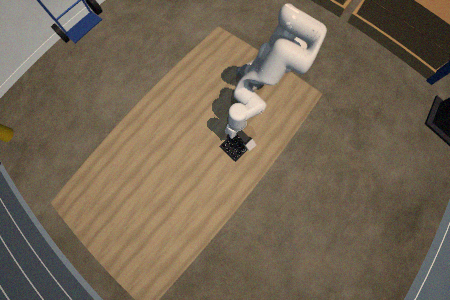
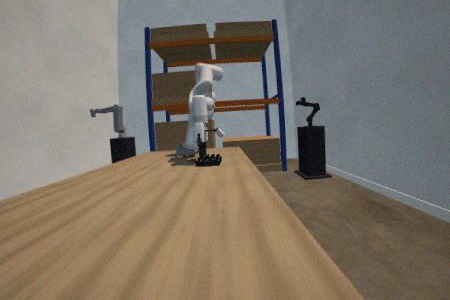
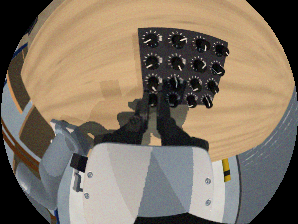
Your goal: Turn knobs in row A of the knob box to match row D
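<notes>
1. Warehouse floor surrounds a long wooden table; a blue shelf rack with cartons stands behind the arm, and a blue hand truck is parked off one corner.

2. Task object: the knob box, a dark panel of sixteen knobs in four rows, stands flat on the table near the arm's end of it.

3. Position relative to the jaws: the gripper is down at the box edge nearest the wrist. The nearest row of knobs lies directly at and just ahead of the fingertips; the other three rows extend straight away from them.

4. Jaw state: drawn in to a narrow gap, apparently pinching one knob of that nearest row, judged the leftmost. Contact itself is hidden by the fingers.

5. Knob lettering is too small to read, so which row this is cannot be confirmed.

6. Judgement: the coming move calls for wrist rotation about the vertical knob axis, without sideways drag on the box.
</notes>
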